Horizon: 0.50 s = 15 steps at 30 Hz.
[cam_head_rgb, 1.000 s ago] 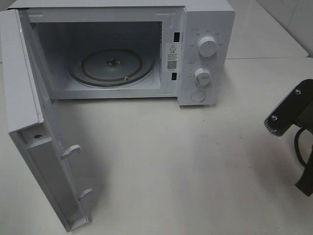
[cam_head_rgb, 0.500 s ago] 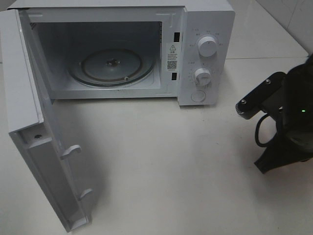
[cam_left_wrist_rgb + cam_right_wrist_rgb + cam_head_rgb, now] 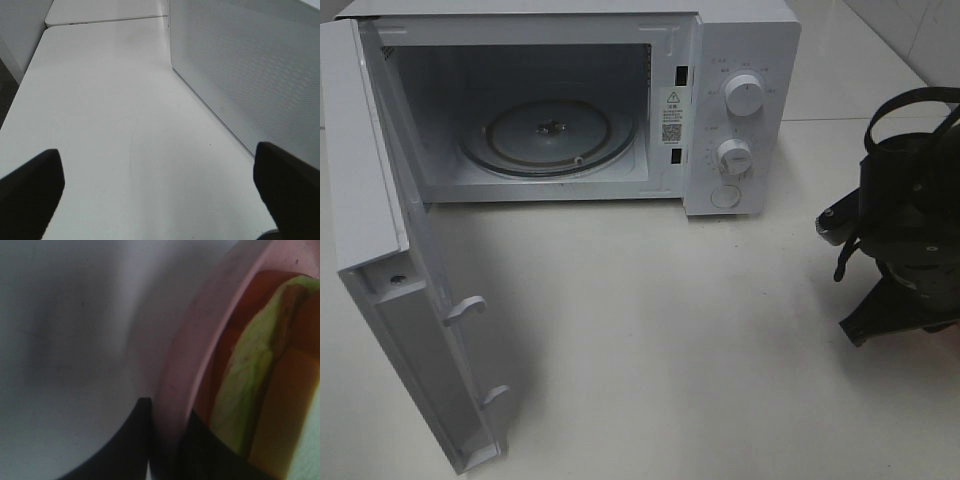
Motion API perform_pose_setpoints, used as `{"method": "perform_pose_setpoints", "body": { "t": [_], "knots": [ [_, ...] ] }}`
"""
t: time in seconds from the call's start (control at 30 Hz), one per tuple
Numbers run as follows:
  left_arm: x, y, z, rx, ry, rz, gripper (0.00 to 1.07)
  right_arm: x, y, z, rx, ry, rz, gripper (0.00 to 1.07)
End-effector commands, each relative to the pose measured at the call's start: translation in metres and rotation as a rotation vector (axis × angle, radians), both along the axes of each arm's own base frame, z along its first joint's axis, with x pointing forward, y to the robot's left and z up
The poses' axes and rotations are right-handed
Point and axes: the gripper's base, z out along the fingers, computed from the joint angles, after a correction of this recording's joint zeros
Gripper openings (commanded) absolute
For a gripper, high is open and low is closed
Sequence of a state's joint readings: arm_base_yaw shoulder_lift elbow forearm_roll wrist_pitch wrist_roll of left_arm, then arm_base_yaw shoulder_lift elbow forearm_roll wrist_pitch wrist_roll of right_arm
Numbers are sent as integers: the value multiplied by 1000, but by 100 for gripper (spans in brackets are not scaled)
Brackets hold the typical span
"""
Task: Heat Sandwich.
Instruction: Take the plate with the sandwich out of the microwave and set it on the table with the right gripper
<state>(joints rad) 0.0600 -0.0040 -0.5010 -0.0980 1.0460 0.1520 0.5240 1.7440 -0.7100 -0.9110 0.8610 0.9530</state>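
In the right wrist view the sandwich (image 3: 260, 385), with orange-brown crust and pale green filling, lies on a pink plate (image 3: 200, 345). My right gripper (image 3: 165, 440) is shut on the plate's rim, one dark finger on either side of it. The exterior view shows only my right arm (image 3: 905, 240) and a sliver of the plate at the right edge; the sandwich is hidden there. The white microwave (image 3: 740, 50) stands at the back with its door (image 3: 380, 250) swung wide to the left and a bare glass turntable (image 3: 548, 135) inside. My left gripper (image 3: 160, 190) is open over bare table beside the microwave's perforated side (image 3: 250, 65).
The open door juts toward the table's front left corner. The microwave's two knobs (image 3: 744, 96) and round button sit on its right panel. White tabletop (image 3: 670, 330) stretches between the door and my right arm. A second table joins behind.
My right arm has come further into the exterior view from the right edge, turning and rising as it went. The microwave, its door and the left gripper have stayed put.
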Motion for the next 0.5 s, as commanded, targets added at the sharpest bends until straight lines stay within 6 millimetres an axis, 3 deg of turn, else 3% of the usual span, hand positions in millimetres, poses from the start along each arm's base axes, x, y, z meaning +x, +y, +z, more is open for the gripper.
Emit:
{"method": "perform_pose_setpoints", "body": {
  "t": [0.03, 0.5],
  "knots": [
    [-3, 0, -1, 1, -23, -5, 98, 8, -9, -5, -34, -29, -23, 4],
    [-3, 0, -1, 1, -23, -5, 98, 26, -14, -35, -80, -39, -50, 5]
  ]
}}
